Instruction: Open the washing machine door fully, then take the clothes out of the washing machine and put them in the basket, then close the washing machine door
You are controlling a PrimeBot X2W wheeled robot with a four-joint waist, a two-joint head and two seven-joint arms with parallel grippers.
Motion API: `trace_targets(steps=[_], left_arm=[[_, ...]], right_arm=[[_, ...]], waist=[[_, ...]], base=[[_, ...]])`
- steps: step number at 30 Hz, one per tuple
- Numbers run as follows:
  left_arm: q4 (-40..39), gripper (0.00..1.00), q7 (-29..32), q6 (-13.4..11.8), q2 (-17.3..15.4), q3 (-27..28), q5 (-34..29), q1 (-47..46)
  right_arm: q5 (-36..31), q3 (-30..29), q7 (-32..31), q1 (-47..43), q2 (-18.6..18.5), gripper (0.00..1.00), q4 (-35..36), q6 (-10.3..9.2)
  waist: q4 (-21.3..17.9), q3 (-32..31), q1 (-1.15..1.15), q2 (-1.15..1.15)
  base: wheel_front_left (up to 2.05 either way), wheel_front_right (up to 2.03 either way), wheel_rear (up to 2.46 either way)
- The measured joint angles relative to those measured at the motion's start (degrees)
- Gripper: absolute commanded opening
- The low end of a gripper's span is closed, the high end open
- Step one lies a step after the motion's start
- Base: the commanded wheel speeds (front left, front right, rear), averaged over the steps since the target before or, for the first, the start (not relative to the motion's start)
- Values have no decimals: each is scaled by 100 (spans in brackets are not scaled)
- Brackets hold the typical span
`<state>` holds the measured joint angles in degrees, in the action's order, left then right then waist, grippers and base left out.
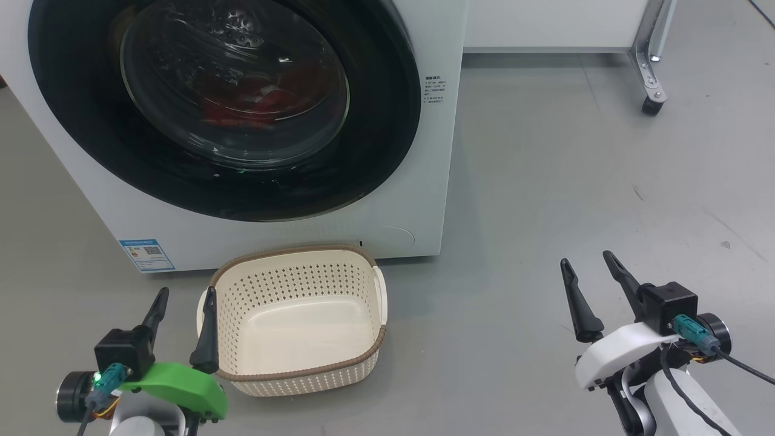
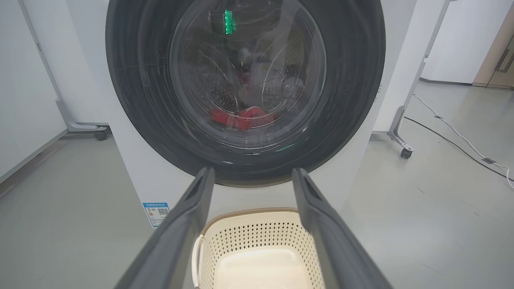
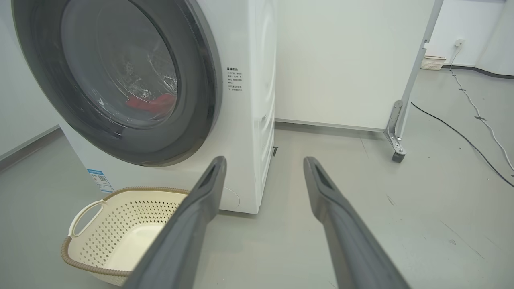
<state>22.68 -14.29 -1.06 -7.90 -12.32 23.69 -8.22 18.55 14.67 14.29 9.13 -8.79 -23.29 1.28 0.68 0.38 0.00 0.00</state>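
- Grey floor (image 1: 545, 181); washing machine (image 1: 290, 236) on it, washing machine door (image 1: 79, 121) shut.
- Clothes (image 1: 254, 103) seen behind its glass.
- Basket (image 1: 290, 249) set just before the machine.
- Left gripper (image 1: 186, 292), right gripper (image 1: 586, 258) spread, nothing grasped.

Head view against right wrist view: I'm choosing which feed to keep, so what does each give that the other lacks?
Head view adds the left gripper, open, on its green mount. Right wrist view adds the side panel of the white washing machine, a black floor cable and a small far basket. Both share the shut round black-rimmed glass door, bright red clothes behind it, the cream perforated plastic basket, and the open right gripper.
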Motion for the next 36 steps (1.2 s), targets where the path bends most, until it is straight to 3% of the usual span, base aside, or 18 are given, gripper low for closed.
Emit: trace_targets(steps=[8, 9, 10, 18, 27, 33, 36], left_arm=[[58, 100, 0, 0, 5, 22, 0, 0], [59, 100, 0, 0, 7, 24, 0, 0], [59, 100, 0, 0, 7, 25, 0, 0], [66, 100, 0, 0, 36, 52, -2, 0], [80, 100, 0, 0, 91, 79, -16, -1], [79, 100, 0, 1, 98, 88, -19, -5], [78, 100, 0, 1, 101, 93, -34, -12]], right_arm=[[0, -65, 0, 0, 26, 97, -25, 4], [0, -76, 0, 0, 29, 38, -27, 8], [1, -88, 0, 0, 31, 0, -32, 8], [0, -123, 0, 0, 94, 0, -47, 43], [71, -207, 0, 2, 164, 0, -16, 218], [620, -467, 0, 59, 321, 0, -18, 366], [1198, -720, 9, 114, 470, 0, -31, 457]], waist=[[13, 7, 0, 0], [16, 8, 0, 0], [20, 10, 0, 0], [42, 28, 0, 0], [48, 43, 0, 0], [55, 74, 0, 0], [61, 99, 0, 0]], base=[[0, 0, 0], [0, 0, 0], [0, 0, 0], [0, 0, 0], [0, 0, 0], [0, 0, 0], [0, 0, 0]])
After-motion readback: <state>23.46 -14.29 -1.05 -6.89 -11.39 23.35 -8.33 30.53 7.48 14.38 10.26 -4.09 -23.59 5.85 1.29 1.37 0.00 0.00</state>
